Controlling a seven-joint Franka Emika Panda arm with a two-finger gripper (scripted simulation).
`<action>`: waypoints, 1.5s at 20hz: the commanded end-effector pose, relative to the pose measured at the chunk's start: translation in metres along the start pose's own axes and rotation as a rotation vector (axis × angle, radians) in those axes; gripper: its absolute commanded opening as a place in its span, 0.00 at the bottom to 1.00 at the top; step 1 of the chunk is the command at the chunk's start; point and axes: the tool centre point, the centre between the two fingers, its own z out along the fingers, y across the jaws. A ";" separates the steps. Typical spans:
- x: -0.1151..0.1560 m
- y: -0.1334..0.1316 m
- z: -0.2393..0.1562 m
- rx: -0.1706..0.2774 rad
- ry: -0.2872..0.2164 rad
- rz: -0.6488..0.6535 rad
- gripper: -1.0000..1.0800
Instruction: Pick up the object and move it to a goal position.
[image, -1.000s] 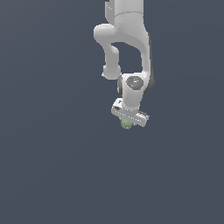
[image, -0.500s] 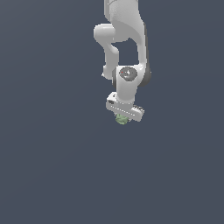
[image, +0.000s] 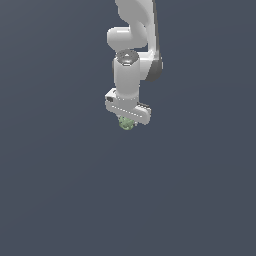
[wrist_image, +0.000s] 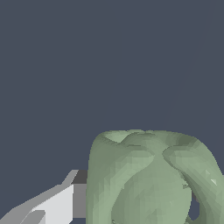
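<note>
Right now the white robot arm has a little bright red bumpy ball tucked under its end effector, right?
Almost. The bumpy ball is pale green, not bright red; the wrist view shows its colour close up. The rest holds: it sits tucked just under the white arm's end effector.

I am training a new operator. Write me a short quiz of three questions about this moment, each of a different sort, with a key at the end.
1. True or false: the pale-green object sits directly under the white gripper.
2. Multiple choice: in the wrist view, the object appears as A) a smooth red ball, B) a lumpy pale-green mass filling much of the picture, C) a flat blue plate.
3. Fill in: in the wrist view, a white and grey finger is seen right ____ the object.

Key: 1 true; 2 B; 3 beside.
</note>
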 end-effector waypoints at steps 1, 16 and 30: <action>0.003 0.020 -0.024 0.001 0.000 0.000 0.00; 0.029 0.140 -0.165 0.000 -0.001 0.001 0.00; 0.048 0.204 -0.244 -0.002 0.001 0.000 0.00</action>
